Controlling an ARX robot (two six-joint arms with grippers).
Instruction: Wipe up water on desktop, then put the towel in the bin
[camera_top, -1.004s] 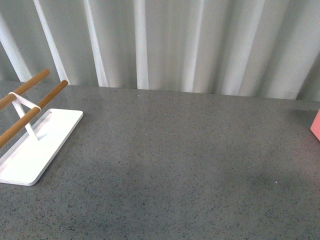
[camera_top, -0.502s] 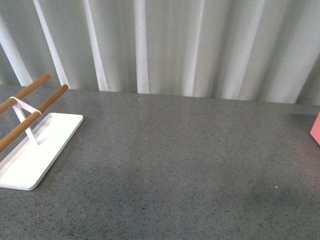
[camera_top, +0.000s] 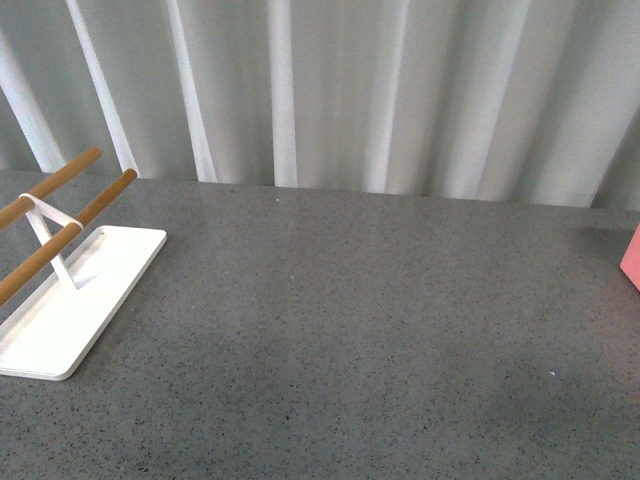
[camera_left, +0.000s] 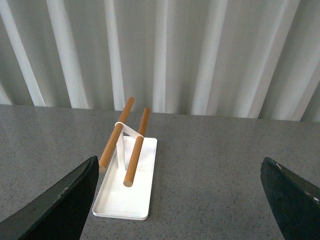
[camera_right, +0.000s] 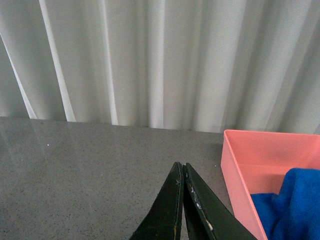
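Observation:
The dark-grey speckled desktop (camera_top: 350, 320) fills the front view; neither arm shows there. Only a corner of the salmon-pink bin (camera_top: 632, 255) peeks in at the right edge. In the right wrist view the bin (camera_right: 240, 170) is open-topped, and the blue towel (camera_right: 292, 205) lies inside it. My right gripper (camera_right: 182, 167) is shut with nothing in it, above the desktop beside the bin's near wall. My left gripper (camera_left: 182, 200) is open wide, its dark fingers (camera_left: 60, 205) apart over bare desktop (camera_left: 210, 175).
A white tray (camera_top: 60, 310) with two wooden rods (camera_top: 75, 225) stands at the left of the desktop; the left wrist view shows the tray (camera_left: 125, 200) ahead of the left gripper. White curtains (camera_top: 330, 90) hang behind the far edge.
The front view shifted slightly between one second ago and half a second ago, so the tray and bin corner sit a little lower. Since then nothing in that view has moved.

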